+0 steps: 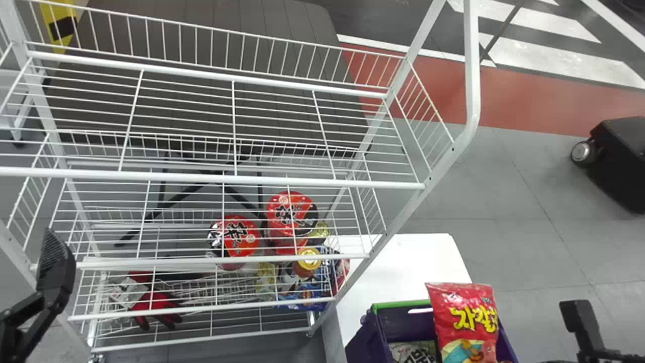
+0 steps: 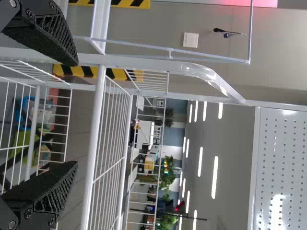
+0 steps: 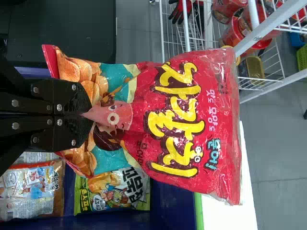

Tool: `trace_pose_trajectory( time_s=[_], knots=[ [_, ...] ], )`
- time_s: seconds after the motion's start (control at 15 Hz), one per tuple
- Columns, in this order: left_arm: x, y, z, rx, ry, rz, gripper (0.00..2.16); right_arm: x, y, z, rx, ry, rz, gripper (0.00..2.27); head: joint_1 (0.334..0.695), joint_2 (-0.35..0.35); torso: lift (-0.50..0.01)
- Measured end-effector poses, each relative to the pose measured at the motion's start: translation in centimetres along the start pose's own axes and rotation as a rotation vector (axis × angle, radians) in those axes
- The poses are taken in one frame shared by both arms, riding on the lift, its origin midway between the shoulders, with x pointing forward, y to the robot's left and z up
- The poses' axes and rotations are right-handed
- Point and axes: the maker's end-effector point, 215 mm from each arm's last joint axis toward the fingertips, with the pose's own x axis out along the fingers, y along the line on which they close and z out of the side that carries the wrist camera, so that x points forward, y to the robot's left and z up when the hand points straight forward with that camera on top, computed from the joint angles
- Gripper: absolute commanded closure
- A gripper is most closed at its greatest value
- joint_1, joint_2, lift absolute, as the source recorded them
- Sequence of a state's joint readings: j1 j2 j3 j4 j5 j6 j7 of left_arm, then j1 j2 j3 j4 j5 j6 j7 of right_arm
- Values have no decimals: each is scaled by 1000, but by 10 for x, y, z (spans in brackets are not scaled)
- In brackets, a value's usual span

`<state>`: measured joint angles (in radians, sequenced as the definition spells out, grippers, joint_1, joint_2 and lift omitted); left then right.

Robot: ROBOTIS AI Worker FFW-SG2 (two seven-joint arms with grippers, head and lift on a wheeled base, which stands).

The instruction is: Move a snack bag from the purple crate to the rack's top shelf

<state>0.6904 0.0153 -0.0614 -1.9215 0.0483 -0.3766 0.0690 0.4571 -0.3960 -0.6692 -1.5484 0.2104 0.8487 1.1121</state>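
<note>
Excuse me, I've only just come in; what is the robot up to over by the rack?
The robot's right gripper is closed on the lower end of a red snack bag, holding it upright over the purple crate, where other bags lie. The bag is not yet on the rack's top shelf. The left gripper is open beside the rack, holding nothing.

The rack (image 1: 237, 179) looks like smooth coated metal, softly glossy on its tubes. Right of the rack, the snack bag (image 1: 461, 307) is shiny, wrinkled plastic film, the purple crate (image 1: 364, 339) smooth hard plastic, and the table (image 1: 403, 262) smooth-topped. Low within the rack, red-and-black gloves (image 1: 157, 301) look like matt cloth; tubs (image 1: 289, 207) have glossy lids.
</note>
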Motion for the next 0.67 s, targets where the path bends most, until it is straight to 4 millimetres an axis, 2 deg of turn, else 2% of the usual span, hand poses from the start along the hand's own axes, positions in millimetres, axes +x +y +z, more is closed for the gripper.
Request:
trace_pose_trajectory(
  time_s=[0.67],
  knots=[
    [1,3,-4,11,3,3,76,6,12,3,-33,-13,8,1983,695,-350,-61]
  ],
)
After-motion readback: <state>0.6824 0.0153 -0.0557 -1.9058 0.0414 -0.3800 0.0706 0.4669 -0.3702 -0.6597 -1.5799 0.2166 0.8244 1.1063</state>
